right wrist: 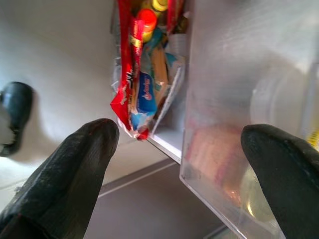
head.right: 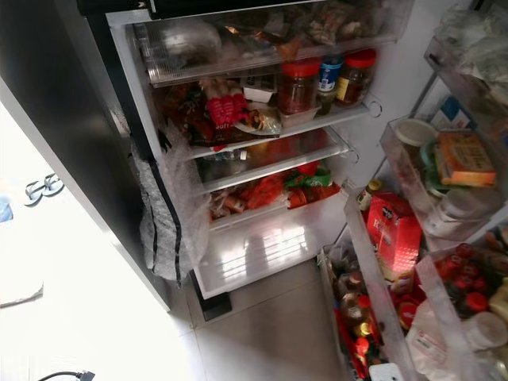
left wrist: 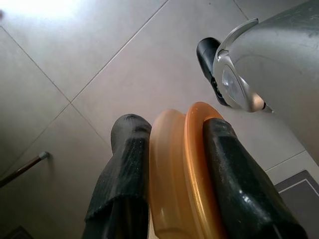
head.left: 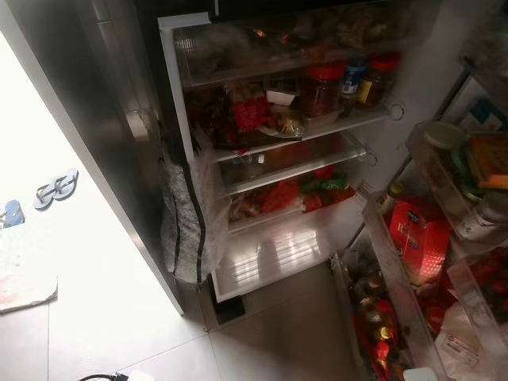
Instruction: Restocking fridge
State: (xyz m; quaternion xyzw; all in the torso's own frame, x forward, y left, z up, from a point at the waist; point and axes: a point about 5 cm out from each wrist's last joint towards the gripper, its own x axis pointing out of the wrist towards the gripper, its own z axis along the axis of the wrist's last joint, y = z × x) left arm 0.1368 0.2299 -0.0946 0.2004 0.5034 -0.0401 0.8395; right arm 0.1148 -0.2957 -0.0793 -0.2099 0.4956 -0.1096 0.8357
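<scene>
The fridge (head.left: pixel 274 254) stands open before me, its upper shelves packed with jars (head.left: pixel 321 87) and red packets, while its lowest lit shelf is bare. The open door's clear bins (head.left: pixel 379 238) on the right hold a red carton (head.left: pixel 417 234), bottles and tubs. My left gripper (left wrist: pixel 174 127) hangs low over the tiled floor, shut on a flat orange translucent container (left wrist: pixel 174 169) held on edge between both fingers. My right gripper (right wrist: pixel 182 137) is open, its fingers wide apart, close to a clear door bin (right wrist: pixel 239 99) and red snack packets (right wrist: pixel 134 74).
A bubble-wrap bundle (head.left: pixel 186 230) hangs at the fridge's left edge. A pair of flip-flops (head.left: pixel 55 186) lies on the bright floor at left, and a black cable (head.left: pixel 99 376) is at the near edge. The silver robot leg (left wrist: pixel 279 64) is beside the left gripper.
</scene>
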